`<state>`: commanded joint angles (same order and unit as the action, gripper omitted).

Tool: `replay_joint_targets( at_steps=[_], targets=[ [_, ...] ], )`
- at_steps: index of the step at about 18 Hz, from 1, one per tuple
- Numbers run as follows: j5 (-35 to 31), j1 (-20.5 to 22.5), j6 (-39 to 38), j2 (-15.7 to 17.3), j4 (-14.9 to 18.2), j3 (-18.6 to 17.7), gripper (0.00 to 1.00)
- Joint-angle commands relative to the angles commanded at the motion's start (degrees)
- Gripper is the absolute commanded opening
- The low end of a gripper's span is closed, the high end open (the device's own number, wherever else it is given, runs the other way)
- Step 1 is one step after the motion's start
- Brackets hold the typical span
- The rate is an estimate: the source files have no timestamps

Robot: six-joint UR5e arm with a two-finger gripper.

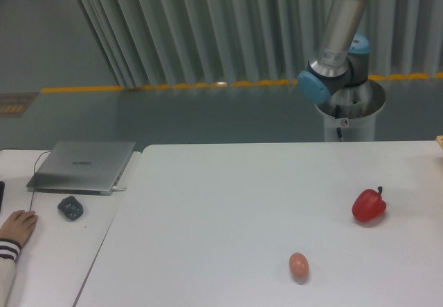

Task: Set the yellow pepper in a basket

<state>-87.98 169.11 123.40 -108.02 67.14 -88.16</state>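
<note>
Searching for a yellow pepper and basket, neither visible.
Only a red pepper (368,205) and egg (298,264) show; my fingers are out of view.

Grey pleated curtain (208,30), yellow-striped floor (138,113)

No legible text found. The laptop (83,166) at left of frame bears a faint lid mark, too small and blurred to read.
</note>
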Motion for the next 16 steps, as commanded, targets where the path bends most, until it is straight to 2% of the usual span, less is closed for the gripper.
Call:
replay_joint_targets(
  at_steps=[2, 5, 8, 13, 16],
  targets=[
    [0.00, -2.37, 0.00, -0.26, 2.90, 1.85, 1.00],
    [0.00, -6.33, -0.09, -0.70, 4.14, 3.52, 1.00],
    [0.00, -9.23, -0.87, -0.88, 4.41, 3.61, 1.00],
    [0.00, -11.52, -1.40, -1.14, 4.41, 3.70, 1.00],
    [-0.18, -13.63, -5.35, -1.58, 4.32, 3.70, 1.00]
  ],
)
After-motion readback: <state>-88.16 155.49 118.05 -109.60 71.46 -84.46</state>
